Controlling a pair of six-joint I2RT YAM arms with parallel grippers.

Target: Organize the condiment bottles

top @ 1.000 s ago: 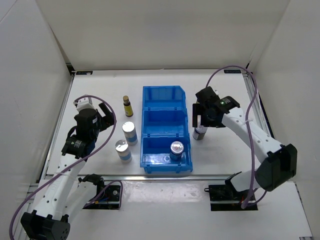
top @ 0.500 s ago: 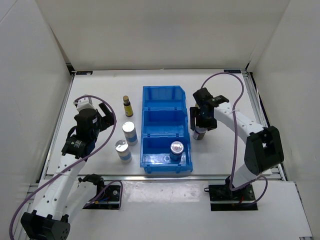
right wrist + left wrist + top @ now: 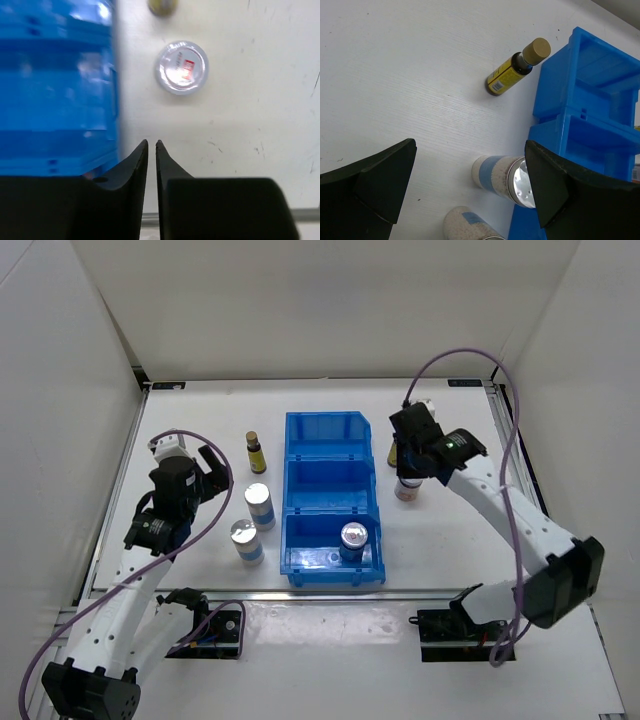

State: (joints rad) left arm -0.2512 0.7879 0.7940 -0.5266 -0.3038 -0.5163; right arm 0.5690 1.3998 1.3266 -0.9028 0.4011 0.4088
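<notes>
Right gripper (image 3: 152,142) now hangs farther toward 12 o'clock than before, jaws together, empty; left gripper (image 3: 469,150) gapes. 1 jar (image 3: 355,537) sits in the bin (image 3: 330,421), 6 o'clock compartment; 5 bottles (image 3: 259,505) wait outside.

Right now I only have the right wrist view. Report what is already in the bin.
Observer: One silver-lidded jar stands in the nearest compartment of the blue bin. I see no bottle in the other two.
Operator: Now give me the left side of the bin.
Observer: Three bottles stand there outside it: the front jar, the back jar, and farther away a brown bottle.
Operator: State the left gripper.
Observer: The left gripper is open and holds nothing.
</notes>
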